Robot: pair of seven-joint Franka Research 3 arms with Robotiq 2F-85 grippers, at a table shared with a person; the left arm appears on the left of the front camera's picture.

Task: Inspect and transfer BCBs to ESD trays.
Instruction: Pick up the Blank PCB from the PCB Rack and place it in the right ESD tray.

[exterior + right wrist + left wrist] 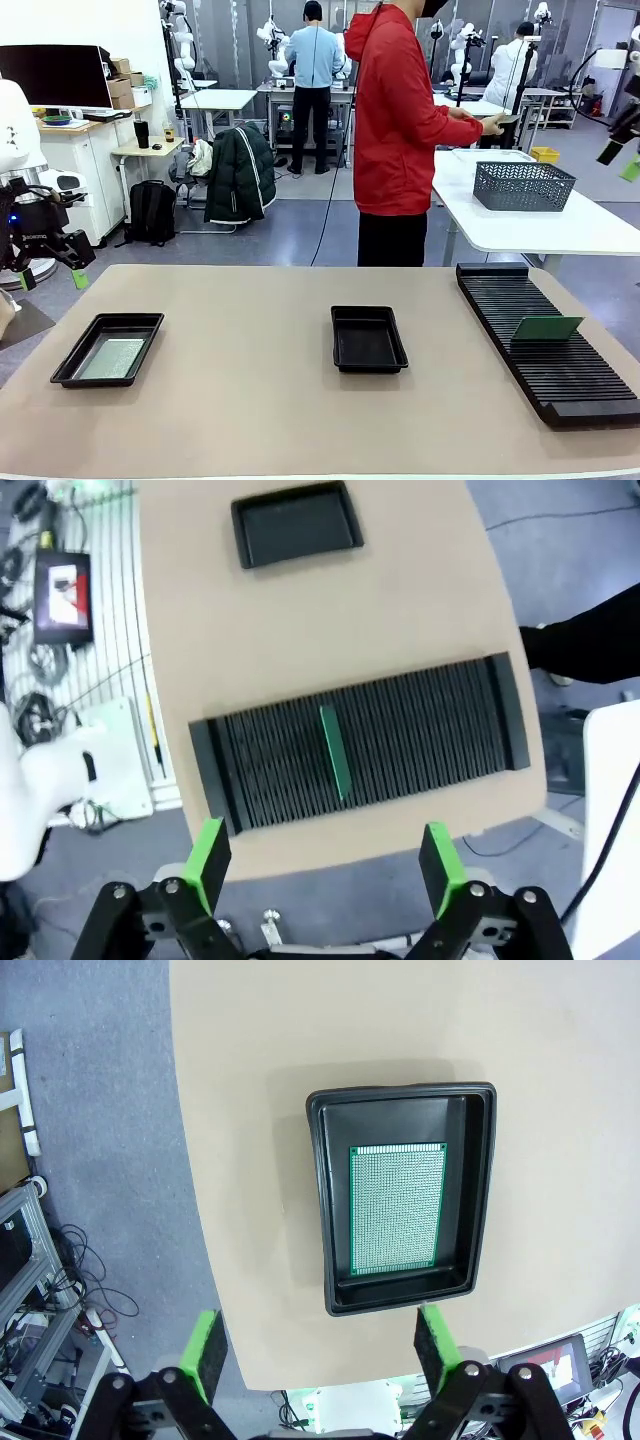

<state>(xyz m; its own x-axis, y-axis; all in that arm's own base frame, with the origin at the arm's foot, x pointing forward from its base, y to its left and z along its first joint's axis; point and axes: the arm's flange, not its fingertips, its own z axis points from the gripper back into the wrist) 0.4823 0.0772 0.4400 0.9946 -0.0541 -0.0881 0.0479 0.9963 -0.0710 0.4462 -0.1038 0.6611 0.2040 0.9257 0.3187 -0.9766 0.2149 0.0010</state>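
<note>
The left pincer (320, 1345) hangs spread and empty over an ESD tray (483, 1200) where one BCB (397, 1210) lies flat. The right pincer (325, 855), also spread, hovers above the slotted rack (430, 730), where a second BCB (333, 750) stands on edge.

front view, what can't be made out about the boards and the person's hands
- standing BCB: lower edge sunk in the rack slots in the front view; edge-on in the right wrist view, face unseen.
- flat BCB in the left ESD tray: surface detail too small, front view.
- person's hands: what, if anything, they hold is too small to tell, front view.
</note>
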